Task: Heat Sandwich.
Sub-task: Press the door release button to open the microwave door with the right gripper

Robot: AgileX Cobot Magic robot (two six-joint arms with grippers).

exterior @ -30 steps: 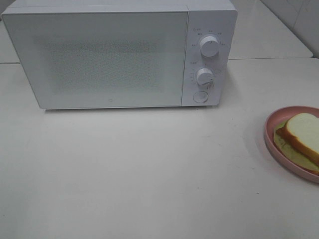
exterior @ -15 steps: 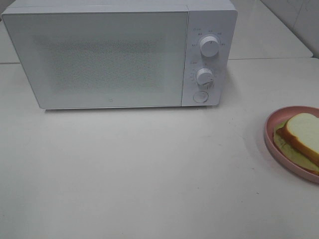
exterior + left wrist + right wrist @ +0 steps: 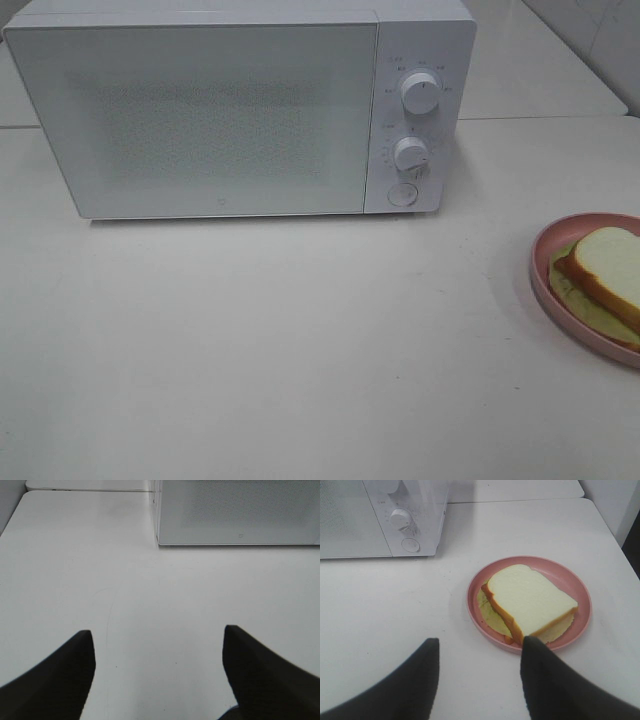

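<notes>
White-bread sandwich (image 3: 527,600) unmoved on pink plate (image 3: 471,597), microwave (image 3: 200,120) shut; left gripper (image 3: 157,630) and right gripper (image 3: 480,640) both spread, empty; heating apparently yet to begin, door likely first.

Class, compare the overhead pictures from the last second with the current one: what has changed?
Nothing has visibly changed. The microwave stays shut, and the sandwich still lies on the pink plate to its right, untouched.
</notes>
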